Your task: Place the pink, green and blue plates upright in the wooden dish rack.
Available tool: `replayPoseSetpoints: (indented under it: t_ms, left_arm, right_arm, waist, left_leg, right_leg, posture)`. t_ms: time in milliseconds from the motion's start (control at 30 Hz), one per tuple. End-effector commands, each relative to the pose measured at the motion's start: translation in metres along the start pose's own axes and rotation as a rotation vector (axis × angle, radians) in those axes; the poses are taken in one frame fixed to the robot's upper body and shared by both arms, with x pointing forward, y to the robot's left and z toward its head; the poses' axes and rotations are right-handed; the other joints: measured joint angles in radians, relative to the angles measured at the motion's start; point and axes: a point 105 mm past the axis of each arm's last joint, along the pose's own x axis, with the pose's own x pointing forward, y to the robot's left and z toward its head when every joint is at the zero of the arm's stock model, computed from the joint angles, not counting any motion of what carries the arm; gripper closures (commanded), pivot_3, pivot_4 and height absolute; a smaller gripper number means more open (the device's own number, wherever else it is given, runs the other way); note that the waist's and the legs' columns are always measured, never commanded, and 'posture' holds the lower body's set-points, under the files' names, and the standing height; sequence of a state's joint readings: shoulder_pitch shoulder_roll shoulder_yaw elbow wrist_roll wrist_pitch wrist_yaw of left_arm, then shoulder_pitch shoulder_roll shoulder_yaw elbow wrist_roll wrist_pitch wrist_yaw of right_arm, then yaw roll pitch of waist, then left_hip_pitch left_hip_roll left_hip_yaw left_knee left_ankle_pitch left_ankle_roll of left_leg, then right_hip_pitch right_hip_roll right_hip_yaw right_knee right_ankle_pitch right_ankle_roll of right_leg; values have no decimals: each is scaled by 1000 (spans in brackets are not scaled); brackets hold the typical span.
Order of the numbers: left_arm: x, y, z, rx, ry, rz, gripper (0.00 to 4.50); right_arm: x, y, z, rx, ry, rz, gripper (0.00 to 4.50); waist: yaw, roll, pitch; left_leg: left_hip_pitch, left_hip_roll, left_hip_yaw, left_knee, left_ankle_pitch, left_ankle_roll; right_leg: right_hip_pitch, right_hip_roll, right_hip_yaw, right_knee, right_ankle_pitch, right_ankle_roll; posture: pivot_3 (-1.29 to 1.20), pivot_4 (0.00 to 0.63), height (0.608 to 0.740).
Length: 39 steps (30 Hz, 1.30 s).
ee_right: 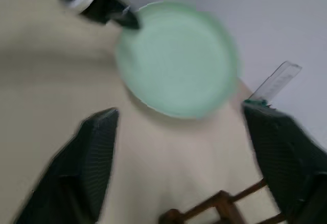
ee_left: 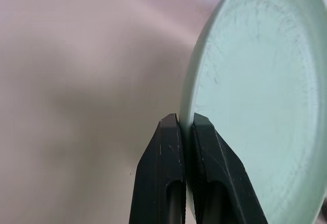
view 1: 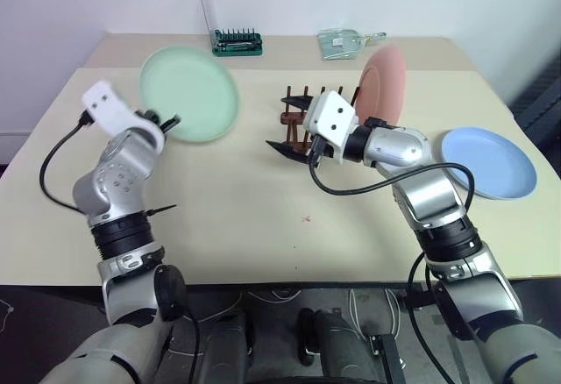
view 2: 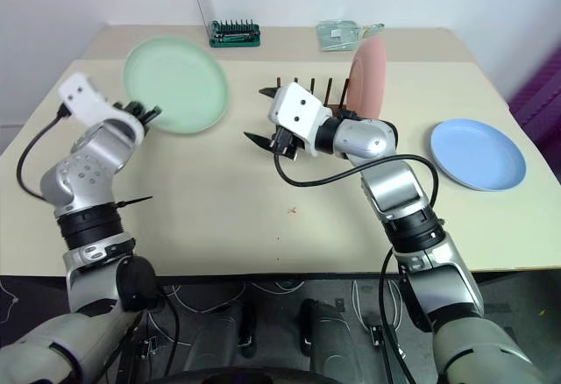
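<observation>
My left gripper is shut on the rim of the green plate, holding it tilted above the table's left side; the left wrist view shows both fingers pinching that rim. The pink plate stands upright at the right end of the wooden dish rack. On the table at the far right, the blue plate lies flat. My right gripper hangs open just left of the rack with nothing in it, and points toward the green plate.
A green tool holder with a clear lid and a clear glass object sit at the table's far edge. Bare tabletop lies between my arms. A black cable loops beside each forearm.
</observation>
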State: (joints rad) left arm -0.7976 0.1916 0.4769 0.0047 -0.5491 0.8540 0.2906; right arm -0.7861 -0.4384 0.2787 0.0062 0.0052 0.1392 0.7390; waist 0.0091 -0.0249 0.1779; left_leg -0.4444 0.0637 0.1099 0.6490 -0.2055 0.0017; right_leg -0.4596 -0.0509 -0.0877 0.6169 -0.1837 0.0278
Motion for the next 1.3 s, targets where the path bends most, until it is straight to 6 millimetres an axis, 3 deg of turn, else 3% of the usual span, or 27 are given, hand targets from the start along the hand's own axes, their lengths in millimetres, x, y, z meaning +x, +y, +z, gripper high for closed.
replayPoseSetpoints:
  t_ms: [33, 167, 333, 600, 633, 700, 933, 967, 1067, 1167, 1300]
  left_arm:
    - [-14, -43, 21, -6, -68, -110, 4500]
    - [-25, -79, 25, -7, -69, -202, 4500]
    - [-34, -109, 25, -46, -44, -278, 4500]
    - [-48, -136, 10, -63, 17, -353, 4500]
    - [-49, -137, 7, -66, 25, -355, 4500]
    - [-50, -137, 3, -71, 39, -355, 4500]
    - [-49, -135, 7, -110, 20, -355, 4500]
    - [-50, -135, 9, -129, 9, -364, 4500]
    - [-49, -132, 24, -222, -58, -362, 3494]
    - [-40, -106, 52, -315, -196, -254, 2053]
    - [-25, -54, 83, -340, -345, -76, 2053]
  right_arm:
    - [6, -19, 11, -203, -7, -71, 66]
    - [14, -26, 12, -300, -9, -99, 66]
    - [24, -32, 9, -431, 9, -116, 66]
    - [28, -46, -1, -568, 72, -181, 66]
    - [27, -48, -3, -583, 80, -188, 305]
    - [25, -51, -7, -623, 102, -206, 868]
    - [22, -54, -9, -685, 117, -252, 4284]
    - [21, -54, -9, -690, 118, -252, 4284]
    - [21, -52, -9, -694, 115, -254, 4334]
    - [18, -53, -5, -660, 90, -282, 4334]
    - [7, -56, 10, -501, 4, -357, 4334]
  waist:
    - [-4, 0, 0]
    - [-7, 0, 0]
    - [-6, 0, 0]
    - [-3, 0, 0]
    - [-2, 0, 0]
    - [-2, 0, 0]
    - [-4, 0, 0]
    - [-4, 0, 0]
    - [-3, 0, 0]
    - [-2, 0, 0]
    - [-6, 0, 0]
  left_leg:
    - [0, 0, 0, 0, 0, 0]
    - [0, 0, 0, -1, 0, 0]
    - [0, 1, 0, 0, 0, 0]
    - [0, 0, 0, 0, 0, 0]
    - [0, 0, 0, 0, 0, 0]
    - [0, 0, 0, 0, 0, 0]
    - [0, 0, -1, 0, 0, 0]
    - [0, 0, -1, 0, 0, 0]
    - [0, 0, 0, 0, 1, 0]
    - [0, 0, 0, 0, 1, 0]
    - [1, 0, 0, 0, 1, 0]
  right_leg:
    - [0, 0, 0, 0, 0, 0]
    - [0, 3, 0, 1, 0, 1]
    - [0, 3, 0, 1, 0, 1]
    - [0, 3, 1, 0, -1, 3]
    - [0, 3, 1, 0, -1, 3]
    - [0, 3, 1, 0, -1, 3]
    - [0, 4, 1, 1, -1, 3]
    - [0, 4, 1, 1, -1, 3]
    - [0, 4, 1, 0, -1, 3]
    - [0, 4, 1, 0, -1, 2]
    - [0, 4, 1, 1, -1, 2]
  posture:
    - [0, 150, 730]
    - [0, 150, 730]
    - [0, 150, 730]
    - [0, 150, 730]
    - [0, 150, 730]
    - [0, 150, 730]
    - [0, 150, 730]
    - [0, 150, 730]
    - [0, 150, 730]
    - [0, 150, 730]
    - [0, 150, 730]
